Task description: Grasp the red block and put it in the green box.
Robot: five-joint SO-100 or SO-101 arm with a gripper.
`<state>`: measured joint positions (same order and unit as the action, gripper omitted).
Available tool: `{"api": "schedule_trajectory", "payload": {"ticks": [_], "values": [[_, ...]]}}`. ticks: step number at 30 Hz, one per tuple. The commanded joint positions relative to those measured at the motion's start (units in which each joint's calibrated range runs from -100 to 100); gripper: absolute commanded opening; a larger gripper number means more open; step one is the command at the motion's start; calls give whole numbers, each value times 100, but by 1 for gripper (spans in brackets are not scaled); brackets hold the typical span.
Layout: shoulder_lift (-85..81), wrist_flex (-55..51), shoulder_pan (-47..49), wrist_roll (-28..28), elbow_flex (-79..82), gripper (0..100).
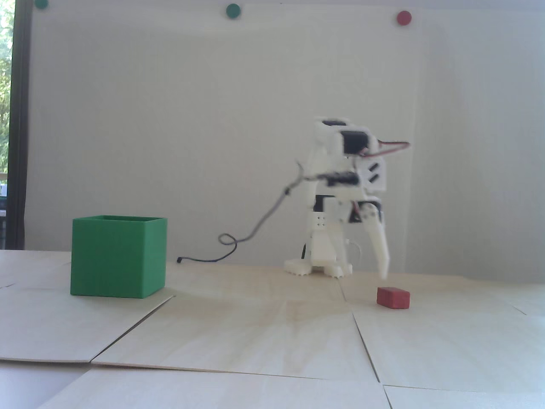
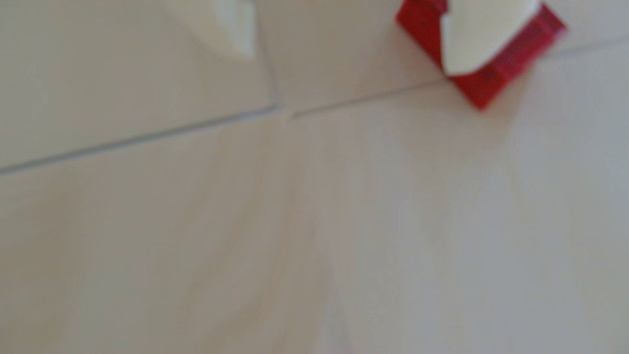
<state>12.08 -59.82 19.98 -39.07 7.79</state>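
Counted in the fixed view: 1 small matte red block [image 1: 393, 297] with rounded edges, 1 large bright green cube-shaped box [image 1: 118, 256] with thin walls, 1 white printed arm [image 1: 342, 200], 1 thin grey cable [image 1: 251, 232] curling down behind it, and on the pale wall 2 round green dots [image 1: 233, 11] plus 1 round red dot [image 1: 403, 18].

Red block lying flat on the light wooden panelled surface [image 1: 238, 336], at right of the fixed view, well apart from the green box standing upright at left. Nothing of the box interior shown.

Pincer [image 1: 384, 272] pointing down, tip just above and slightly behind the block's left end; only 1 white finger clearly made out there, so spread not readable from that side.

Wrist view, blurred: same red block [image 2: 500, 73] at upper right, across a seam between panels of the surface [image 2: 340, 221], with 1 white fingertip [image 2: 476, 37] over its middle and the other white fingertip [image 2: 235, 30] far off at upper left. Pincer [image 2: 350, 64] therefore spread wide, released, gripping nothing.

Shown only by the fixed view: box, wall dots, cable, arm body. Shown only by the wrist view: the gap between the 2 fingers and the block's diagonal lie beneath 1 of them.
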Motion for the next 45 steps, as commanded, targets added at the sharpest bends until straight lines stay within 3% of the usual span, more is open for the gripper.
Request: {"api": "schedule_trajectory", "payload": {"ticks": [1,5,8,12,23,32,40,45], "values": [[-67,-738,587,-13,-584,20],[-75,-1312,949,-60,-566,20],[-122,-1801,1198,-554,-619,20],[-399,-1961,1230,-742,-566,20],[-564,-1565,458,-757,-548,20],[-675,-2560,667,-757,-619,20],[-1188,-2678,1713,-648,-628,20],[-1172,-2037,2276,34,-593,20]]}}
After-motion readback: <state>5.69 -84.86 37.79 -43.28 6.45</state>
